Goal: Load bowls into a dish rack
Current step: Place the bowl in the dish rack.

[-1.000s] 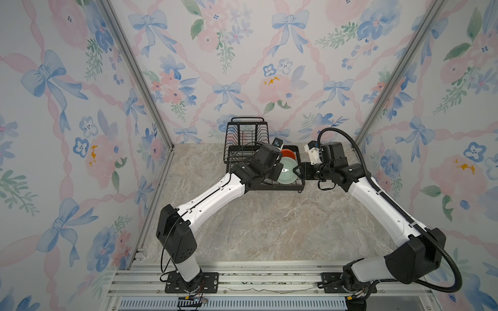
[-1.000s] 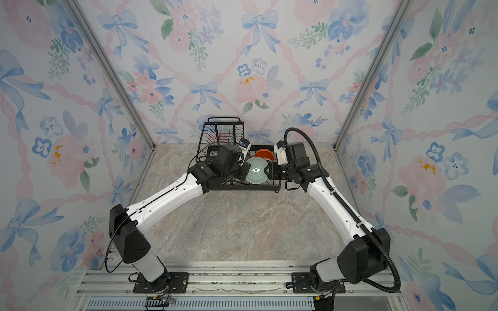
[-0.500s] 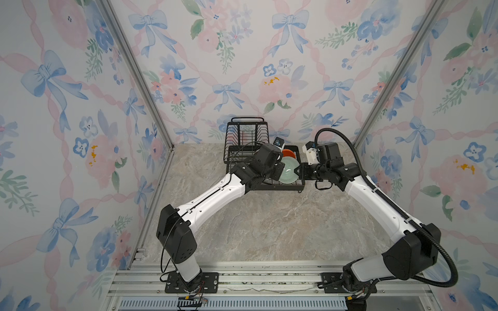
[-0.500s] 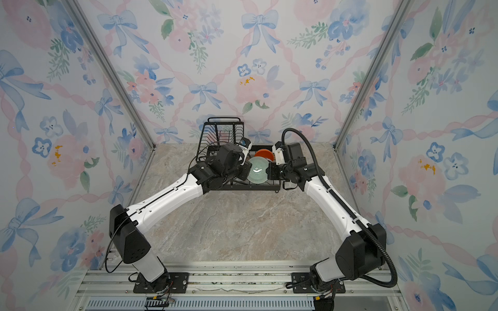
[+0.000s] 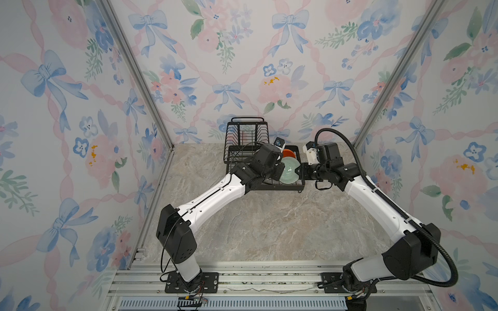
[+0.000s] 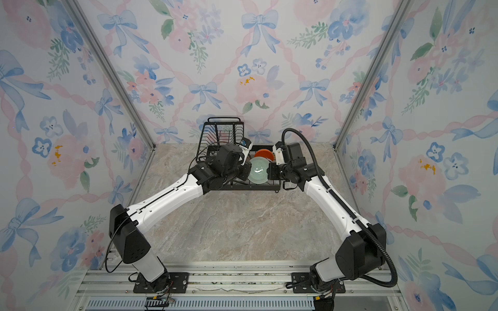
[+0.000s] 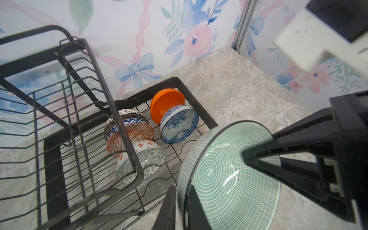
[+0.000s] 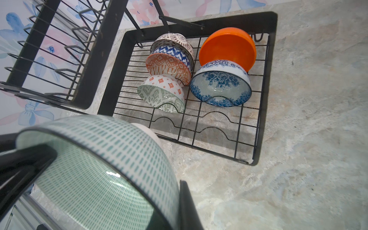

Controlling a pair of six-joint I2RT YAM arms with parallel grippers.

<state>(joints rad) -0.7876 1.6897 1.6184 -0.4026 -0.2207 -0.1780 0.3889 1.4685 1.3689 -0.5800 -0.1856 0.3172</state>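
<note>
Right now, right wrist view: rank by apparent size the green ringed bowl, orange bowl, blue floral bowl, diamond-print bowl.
1. green ringed bowl, nearest the camera, so unsure.
2. blue floral bowl and orange bowl, alike.
3. diamond-print bowl.

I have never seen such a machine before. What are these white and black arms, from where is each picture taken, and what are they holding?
These are two robot arms, each ending in a gripper with two fingers. Two pictures look down from above on the whole scene. The other two come from cameras on the arms' wrists. On the marble-patterned table stands a black wire dish rack. Five bowls lean on edge in its lower tray. Over it, the right gripper is shut on the rim of a green bowl. The left gripper straddles the opposite rim; whether it grips cannot be told.
</note>
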